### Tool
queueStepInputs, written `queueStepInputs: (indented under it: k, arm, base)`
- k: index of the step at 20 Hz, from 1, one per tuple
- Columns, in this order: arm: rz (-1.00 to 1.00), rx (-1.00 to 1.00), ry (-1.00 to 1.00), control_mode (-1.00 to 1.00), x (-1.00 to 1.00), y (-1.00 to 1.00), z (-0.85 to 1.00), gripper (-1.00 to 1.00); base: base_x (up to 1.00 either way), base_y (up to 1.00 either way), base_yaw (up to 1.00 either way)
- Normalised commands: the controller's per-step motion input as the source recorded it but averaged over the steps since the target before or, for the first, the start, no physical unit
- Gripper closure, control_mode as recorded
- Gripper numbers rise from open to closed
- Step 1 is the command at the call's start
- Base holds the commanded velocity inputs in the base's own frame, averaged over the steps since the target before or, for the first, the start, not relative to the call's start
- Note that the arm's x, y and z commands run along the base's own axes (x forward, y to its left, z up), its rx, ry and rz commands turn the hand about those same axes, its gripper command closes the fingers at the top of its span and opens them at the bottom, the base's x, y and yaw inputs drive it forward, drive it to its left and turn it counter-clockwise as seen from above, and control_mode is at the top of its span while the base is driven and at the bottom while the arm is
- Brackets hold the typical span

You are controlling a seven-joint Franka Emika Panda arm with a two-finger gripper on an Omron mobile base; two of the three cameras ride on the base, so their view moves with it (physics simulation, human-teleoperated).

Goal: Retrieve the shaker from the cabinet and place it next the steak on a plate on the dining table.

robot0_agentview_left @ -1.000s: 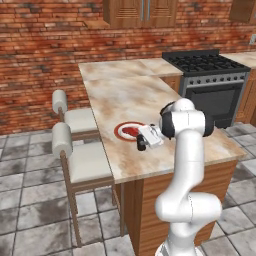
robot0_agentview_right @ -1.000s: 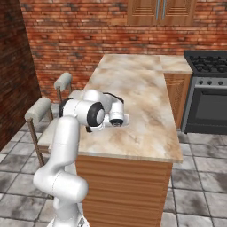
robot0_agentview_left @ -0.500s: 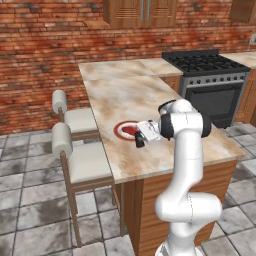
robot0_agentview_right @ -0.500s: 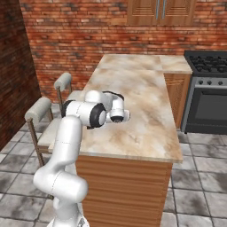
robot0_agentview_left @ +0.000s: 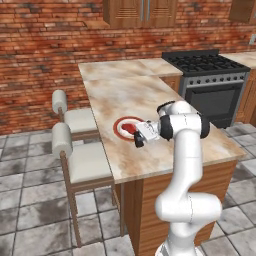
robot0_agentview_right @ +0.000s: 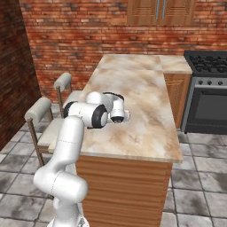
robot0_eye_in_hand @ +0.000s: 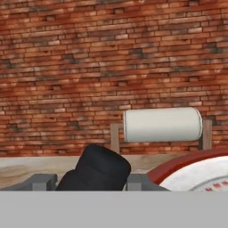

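Observation:
The small black shaker (robot0_eye_in_hand: pixel 100 169) sits tilted between my finger tips, and my gripper (robot0_agentview_left: pixel 139 140) is shut on it. It hangs low over the dining table (robot0_agentview_left: pixel 125 97), just at the near-right edge of the red-rimmed white plate (robot0_agentview_left: pixel 121 126). The reddish steak (robot0_agentview_left: pixel 130 129) lies on that plate, partly hidden by my hand. In the hand view the plate's red rim (robot0_eye_in_hand: pixel 189 162) curves up at the right of the shaker. In the right base view my arm covers the plate. The wall cabinet (robot0_agentview_left: pixel 142 12) hangs closed on the brick wall behind the table.
Two cushioned stools (robot0_agentview_left: pixel 82 160) stand along the table's left side; one stool's back roll (robot0_eye_in_hand: pixel 162 125) faces the hand. A black stove (robot0_agentview_left: pixel 210 65) stands to the right beyond the table. The table's near edge (robot0_agentview_right: pixel 128 155) is close to my base.
My hand has moved a little to the left with the shaker, closer to the plate's rim. The plate has been nudged and tipped up, with the steak on it.

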Motion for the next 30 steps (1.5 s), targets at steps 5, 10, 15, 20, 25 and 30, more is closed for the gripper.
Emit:
queueStepInputs:
  k: [5, 10, 15, 20, 25, 30]
  arm:
    - [0.00, 0.04, -0.02, -1.00, 0.00, 0.00, -0.32, -1.00]
    - [0.00, 0.08, -0.05, -1.00, -0.21, -0.23, -0.02, -1.00]
    - [0.00, 0.09, -0.06, -1.00, -0.39, -0.22, -0.02, -1.00]
    - [0.00, 0.06, -0.05, -1.00, -0.23, -0.08, -0.02, -1.00]
    - [0.00, 0.04, -0.13, -1.00, -0.15, -0.27, 0.00, -1.00]
    - [0.00, 0.10, -0.20, -1.00, -0.08, -0.49, 0.16, -1.00]
  base:
    - [0.00, 0.00, 0.00]
    - [0.00, 0.00, 0.00]
    - [0.00, 0.00, 0.00]
    - [0.00, 0.00, 0.00]
    - [0.00, 0.00, 0.00]
    - [0.00, 0.00, 0.00]
